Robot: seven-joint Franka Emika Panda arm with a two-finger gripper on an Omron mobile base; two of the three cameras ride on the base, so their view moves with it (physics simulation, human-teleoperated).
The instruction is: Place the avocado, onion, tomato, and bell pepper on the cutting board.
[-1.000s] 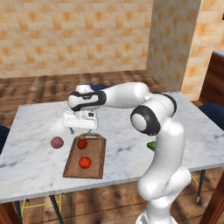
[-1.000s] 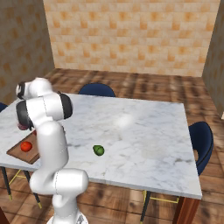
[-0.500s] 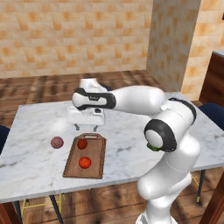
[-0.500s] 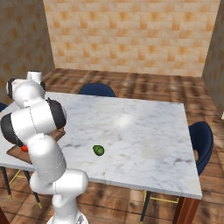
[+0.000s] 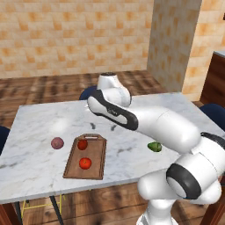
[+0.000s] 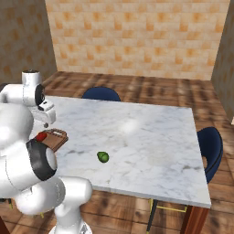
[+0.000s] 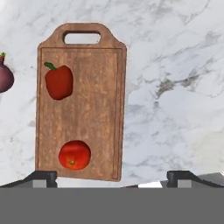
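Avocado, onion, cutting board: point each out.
avocado [image 5: 154, 146], left base view, middle of its green body.
onion [image 5: 57, 143], left base view, centre of the purplish ball.
cutting board [image 7: 94, 109], hand view, bare wood at the middle.

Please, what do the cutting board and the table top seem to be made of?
The cutting board looks like wood with a matte finish: it is brown with a streaky grain, a raised rim and a handle cutout. The table top looks like polished marble or a similar stone: white with grey veins, and in the right base view it shows a soft bright sheen. Since the scene is rendered, both are only appearances.
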